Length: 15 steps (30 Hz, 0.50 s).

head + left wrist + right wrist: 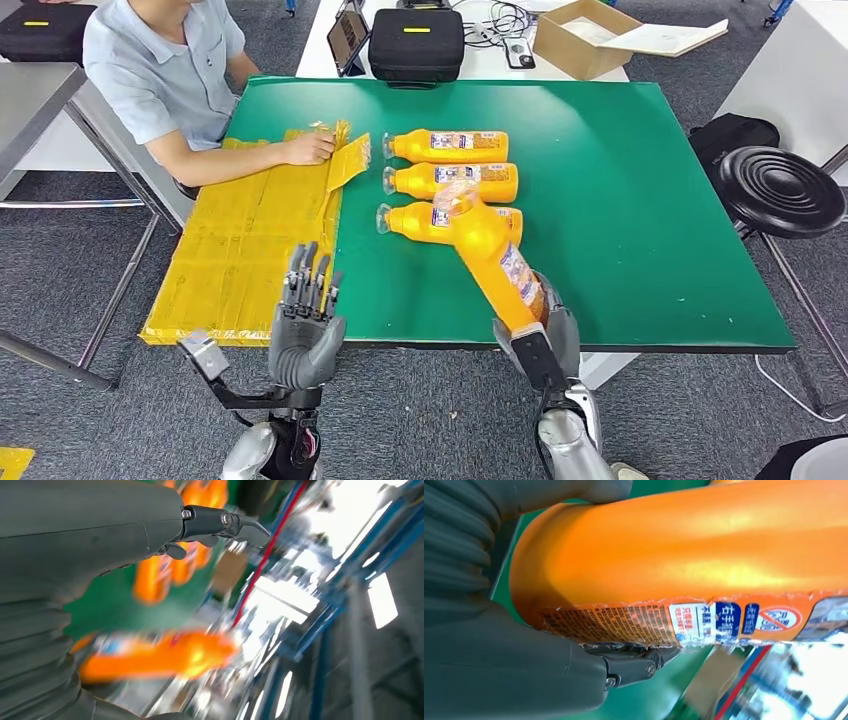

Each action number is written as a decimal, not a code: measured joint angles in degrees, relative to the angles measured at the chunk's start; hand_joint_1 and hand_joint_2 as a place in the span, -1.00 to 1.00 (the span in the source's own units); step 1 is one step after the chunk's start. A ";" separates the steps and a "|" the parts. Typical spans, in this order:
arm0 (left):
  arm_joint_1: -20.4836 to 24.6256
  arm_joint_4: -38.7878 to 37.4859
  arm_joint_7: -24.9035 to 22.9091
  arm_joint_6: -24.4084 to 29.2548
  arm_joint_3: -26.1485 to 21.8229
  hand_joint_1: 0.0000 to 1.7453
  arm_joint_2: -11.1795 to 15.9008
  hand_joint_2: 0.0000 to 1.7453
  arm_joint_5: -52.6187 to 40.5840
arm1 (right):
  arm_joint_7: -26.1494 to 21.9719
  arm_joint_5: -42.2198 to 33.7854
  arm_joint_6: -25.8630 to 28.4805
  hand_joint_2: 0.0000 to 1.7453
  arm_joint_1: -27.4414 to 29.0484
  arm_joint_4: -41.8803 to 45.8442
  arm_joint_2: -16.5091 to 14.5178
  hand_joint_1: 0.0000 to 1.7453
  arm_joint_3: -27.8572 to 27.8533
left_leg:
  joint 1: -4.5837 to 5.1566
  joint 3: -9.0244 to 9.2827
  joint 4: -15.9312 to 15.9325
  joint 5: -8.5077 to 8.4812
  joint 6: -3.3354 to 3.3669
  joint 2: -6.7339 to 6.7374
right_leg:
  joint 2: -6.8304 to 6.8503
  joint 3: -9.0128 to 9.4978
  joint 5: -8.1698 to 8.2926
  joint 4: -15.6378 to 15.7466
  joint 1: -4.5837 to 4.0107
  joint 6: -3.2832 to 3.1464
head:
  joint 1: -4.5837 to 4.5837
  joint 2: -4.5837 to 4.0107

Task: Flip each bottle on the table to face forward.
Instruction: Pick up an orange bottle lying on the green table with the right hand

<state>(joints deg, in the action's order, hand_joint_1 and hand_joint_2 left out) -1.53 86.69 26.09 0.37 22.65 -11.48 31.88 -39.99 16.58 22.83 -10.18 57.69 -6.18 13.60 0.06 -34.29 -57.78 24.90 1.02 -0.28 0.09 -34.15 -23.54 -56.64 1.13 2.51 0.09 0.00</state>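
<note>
Three orange bottles lie side by side on the green table (620,200), caps pointing left: a far bottle (450,146), a middle bottle (455,181) and a near bottle (420,220). A fourth orange bottle (490,255) is lifted and tilted over the near one, its base gripped by my right hand (545,335) at the table's front edge. The right wrist view shows this bottle (704,560) close up with its label edge, fingers (634,662) wrapped under it. My left hand (305,325) is raised at the front edge, fingers spread, holding nothing; its fingertip (240,525) shows in the blurred left wrist view.
A yellow flattened packaging sheet (240,250) covers the table's left side, where a seated person's hand (310,148) rests on it. Behind the table stand a black case (415,42), a tablet (347,40) and a cardboard box (585,35). A black stool (780,190) is at right.
</note>
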 joint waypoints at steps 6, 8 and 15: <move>3.16 -8.03 -0.48 -1.55 1.34 -1.00 0.24 1.00 -5.27 | -0.01 1.46 -3.61 1.00 0.47 3.14 0.12 1.00 9.35 | -0.02 0.00 0.00 -0.01 0.00 0.01 | 0.00 -0.01 0.00 0.00 -0.02 0.00 | 0.00 0.00; 3.88 -9.75 -0.45 -1.50 1.80 -1.00 0.22 1.00 -5.94 | -0.01 1.81 -3.67 1.00 0.44 3.45 -0.11 1.00 11.81 | -0.02 0.00 0.00 -0.01 -0.01 0.01 | 0.00 -0.01 0.00 0.00 -0.02 0.00 | 0.00 0.00; 5.19 -12.70 0.73 -0.10 2.71 -1.00 0.23 1.00 -8.59 | -0.05 1.61 -4.46 1.00 0.28 4.41 -0.09 1.00 16.77 | 0.00 -0.05 0.00 0.00 0.00 0.00 | 0.00 -0.02 -0.01 0.00 0.00 -0.01 | -0.01 0.00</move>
<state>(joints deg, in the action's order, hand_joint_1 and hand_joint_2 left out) 3.66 73.99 26.82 0.27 25.36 -11.25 23.29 -40.04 18.19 18.38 -9.91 62.09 -6.27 30.36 0.06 -34.34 -57.78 24.90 1.02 -0.28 0.09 -34.17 -23.55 -56.64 1.13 2.50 0.08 0.00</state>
